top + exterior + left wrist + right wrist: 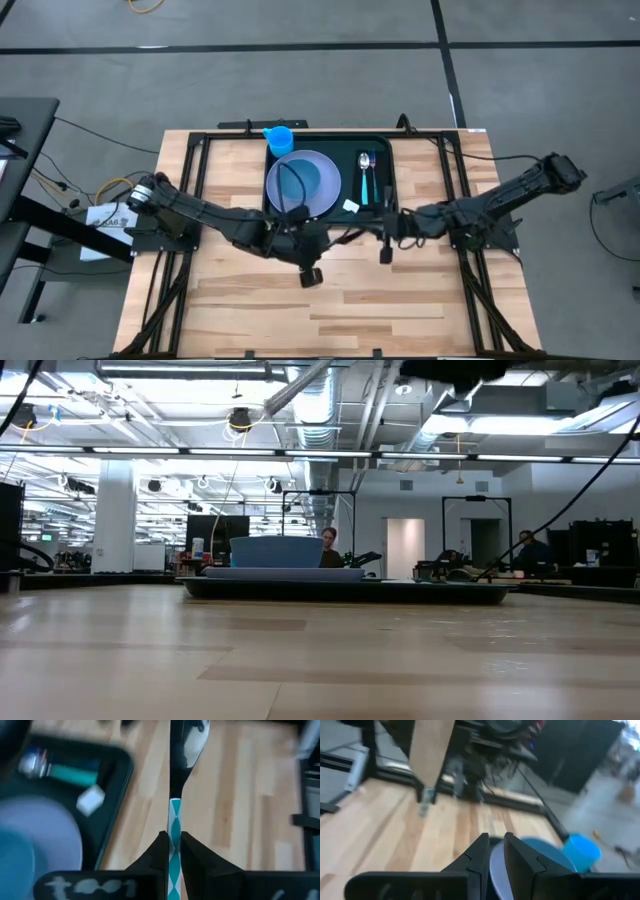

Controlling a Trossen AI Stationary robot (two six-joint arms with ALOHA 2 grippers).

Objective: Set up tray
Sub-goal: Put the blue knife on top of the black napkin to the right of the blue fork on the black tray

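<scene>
1. Tray [375,145] sits at the table's far middle, carrying a plate [325,165] with a blue bowl [300,182], a blue cup [279,138] and a spoon [365,172].
2. Left gripper [173,845] hangs over the table [250,300] near the tray's near edge, fingers clamped on a utensil with a teal-and-white handle [174,837].
3. Right gripper [495,847] is just beside the tray's near right corner, fingers almost together, holding nothing.
</scene>
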